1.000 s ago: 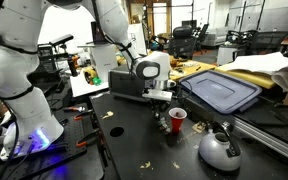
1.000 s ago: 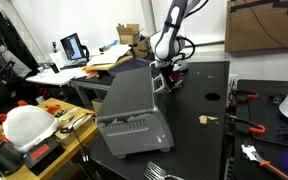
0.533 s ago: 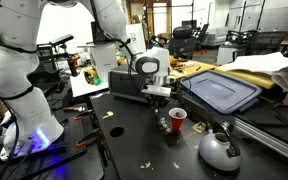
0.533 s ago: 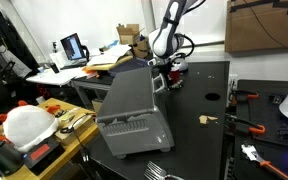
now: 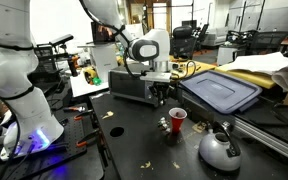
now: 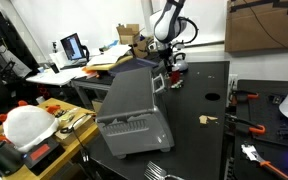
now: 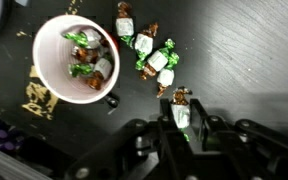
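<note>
between the fingers (image 7: 166, 128) of the gripper (image 7: 181, 125), in the wrist view, sits a wrapped candy (image 7: 181, 112). it is white and green with a brown twisted end, and it is pinched from both sides, so the jaws are clenched on it and not released. its long axis runs crosswise to the line along which the fingers close, with the twisted end poking out past the fingertips.

beyond the fingertips and off to one side stands a red cup (image 7: 52, 40), mouth up, with several of the same candies inside. more loose candies (image 7: 152, 55) lie on the dark table (image 7: 244, 60), straight out past the fingertips and just beside the cup's rim.

in an exterior view the gripper (image 5: 160, 96) hangs clear of the table. there the cup (image 5: 177, 120) stands lower than the fingers and slightly aside, not directly beneath them.
</note>
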{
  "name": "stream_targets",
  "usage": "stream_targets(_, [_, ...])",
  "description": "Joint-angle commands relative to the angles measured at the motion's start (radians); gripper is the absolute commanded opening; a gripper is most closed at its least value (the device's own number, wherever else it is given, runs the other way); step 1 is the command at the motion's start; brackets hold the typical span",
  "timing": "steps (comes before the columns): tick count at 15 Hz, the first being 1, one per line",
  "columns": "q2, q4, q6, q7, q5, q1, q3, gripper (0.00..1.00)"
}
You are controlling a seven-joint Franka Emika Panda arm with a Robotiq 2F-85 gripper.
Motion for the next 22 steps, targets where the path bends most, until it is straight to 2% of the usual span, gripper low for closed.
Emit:
stream_targets(1, [-0.069, -0.019, 0.006, 0.131, -0.085, 0.029, -0.078, 0.06])
stream_targets(6, [-0.048, 0.015, 0.031, 0.299, -0.232, 0.034, -0.149, 0.06])
stream_targets(10, [-0.011, 0.023, 0.045, 0.372, -0.267, 0.032, -0.159, 0.06])
stream_targets(11, [0.0, 0.026, 0.042, 0.371, -0.258, 0.028, -0.153, 0.49])
stream_targets(12, [0.006, 0.026, 0.044, 0.378, -0.254, 0.027, -0.151, 0.5])
stream_targets(15, [0.0, 0.011, 0.054, 0.381, -0.237, 0.024, -0.139, 0.72])
stream_targets(19, [-0.086, -0.046, 0.016, 0.342, -0.177, 0.017, -0.098, 0.99])
stream_targets(22, [-0.13, -0.064, -0.034, 0.376, -0.131, 0.032, -0.085, 1.0])
